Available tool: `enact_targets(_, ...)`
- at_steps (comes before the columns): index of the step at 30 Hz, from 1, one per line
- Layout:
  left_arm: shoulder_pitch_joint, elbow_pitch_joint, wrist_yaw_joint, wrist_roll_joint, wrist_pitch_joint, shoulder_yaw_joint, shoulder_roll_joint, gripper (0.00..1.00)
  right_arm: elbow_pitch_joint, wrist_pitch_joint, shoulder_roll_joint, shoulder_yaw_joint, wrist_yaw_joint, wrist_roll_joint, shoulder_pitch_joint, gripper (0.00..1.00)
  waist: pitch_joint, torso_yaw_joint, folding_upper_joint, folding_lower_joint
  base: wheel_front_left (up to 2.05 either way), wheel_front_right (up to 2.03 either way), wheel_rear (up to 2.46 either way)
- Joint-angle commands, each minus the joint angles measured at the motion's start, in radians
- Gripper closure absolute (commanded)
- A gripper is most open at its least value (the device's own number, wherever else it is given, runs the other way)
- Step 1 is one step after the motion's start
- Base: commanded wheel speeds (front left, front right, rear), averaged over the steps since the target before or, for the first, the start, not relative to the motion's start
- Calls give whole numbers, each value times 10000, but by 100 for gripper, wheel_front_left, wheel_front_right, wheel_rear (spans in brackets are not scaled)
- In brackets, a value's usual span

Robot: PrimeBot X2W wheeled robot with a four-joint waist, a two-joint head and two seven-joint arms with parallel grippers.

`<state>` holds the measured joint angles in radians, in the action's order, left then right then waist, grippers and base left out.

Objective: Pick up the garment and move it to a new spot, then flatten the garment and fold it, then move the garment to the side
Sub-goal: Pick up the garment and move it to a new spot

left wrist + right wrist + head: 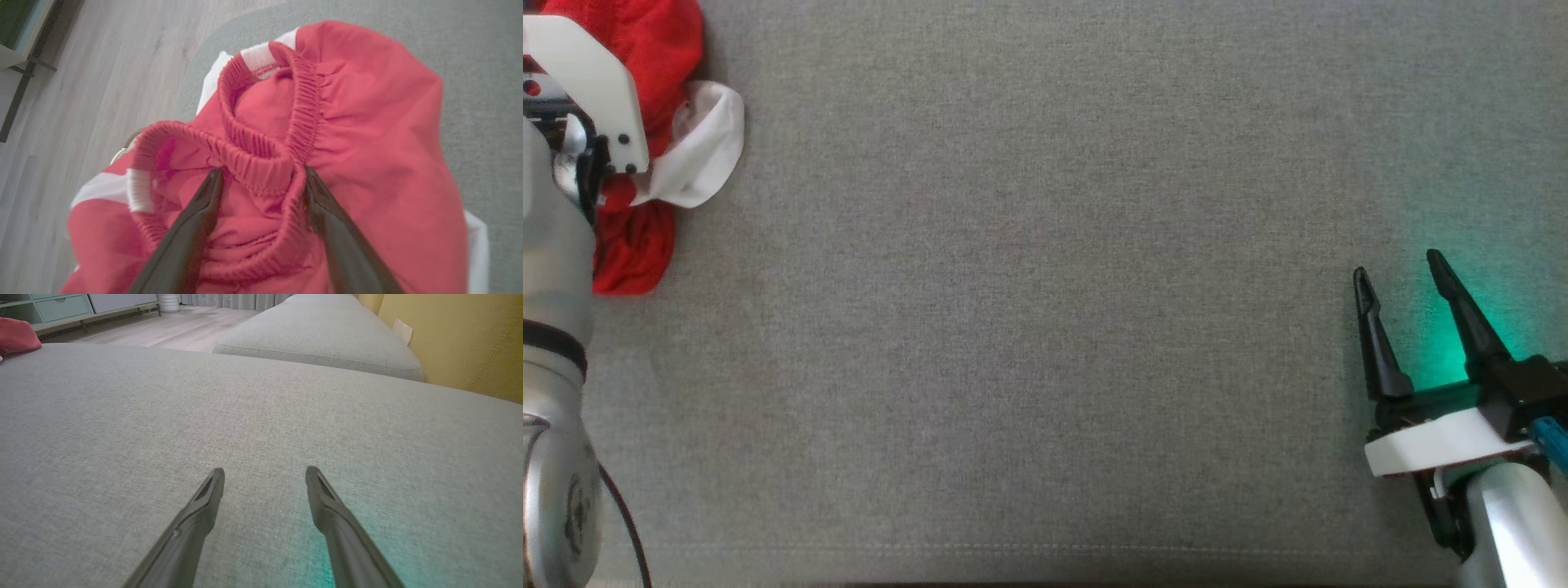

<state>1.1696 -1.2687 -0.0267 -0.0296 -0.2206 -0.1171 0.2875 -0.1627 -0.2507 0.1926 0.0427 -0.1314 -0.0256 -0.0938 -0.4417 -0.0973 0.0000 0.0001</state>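
Observation:
The garment (pixel 637 237) is a bunched red piece with white trim, lying at the far left edge of the grey cushion (pixel 1045 327). My left arm (pixel 556 245) reaches over it, and its white wrist housing covers the fingers in the head view. Seen from the left wrist, my left gripper (pixel 262 170) is open, its two dark fingers straddling a fold of the garment's (pixel 367 122) ribbed elastic waistband. My right gripper (pixel 1396 265) rests open over bare cushion at the lower right, far from the garment. The right wrist view has the open right gripper (pixel 265 471) with nothing between its fingers and the garment (pixel 16 335) far off.
Beyond the garment the cushion's rounded edge (pixel 196 81) drops to a wooden floor (pixel 81 81). A second grey cushion (pixel 318 339) lies past the first, beside a yellow sofa back. A low cabinet (pixel 61 306) stands at the room's far side.

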Motion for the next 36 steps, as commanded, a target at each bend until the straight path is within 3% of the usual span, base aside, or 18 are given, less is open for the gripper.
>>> enact_targets(1,314,174,-115,-74,-63,88,689,0,342,-111,129,116,7,-52,-26,0,-67,-5,0,-1,0,0,0)
enact_targets(2,275,131,-116,-48,-117,82,674,0,362,-111,129,87,7,-48,-30,0,-90,-14,0,-1,0,0,0)
enact_targets(3,235,100,-64,-49,-132,42,658,79,382,-111,119,56,7,-39,-31,0,-110,-29,0,-1,0,0,0)
enact_targets(4,223,93,-31,-28,-42,26,646,100,402,-111,99,21,7,-21,-30,0,-126,-51,0,-1,0,0,0)
enact_targets(10,628,678,84,152,1935,-39,512,100,322,-111,-61,-226,7,77,-4,0,319,-382,0,-1,0,0,0)
enact_targets(20,1433,1265,1109,597,3816,-180,174,100,-59,-111,-707,72,7,9,-116,0,2117,-267,0,-1,0,0,0)
enact_targets(25,1654,1780,1397,500,4292,-684,-71,100,29,-111,-988,349,7,106,-220,0,2900,327,0,-1,0,0,0)
enact_targets(31,1346,2298,1558,740,4430,-1338,-420,100,440,-111,-1196,910,7,157,-279,0,3576,1576,0,-1,0,0,0)
enact_targets(36,514,2989,1570,1365,4503,-2496,-964,100,728,-111,-1300,875,7,229,-134,0,3939,2502,0,-1,0,0,0)
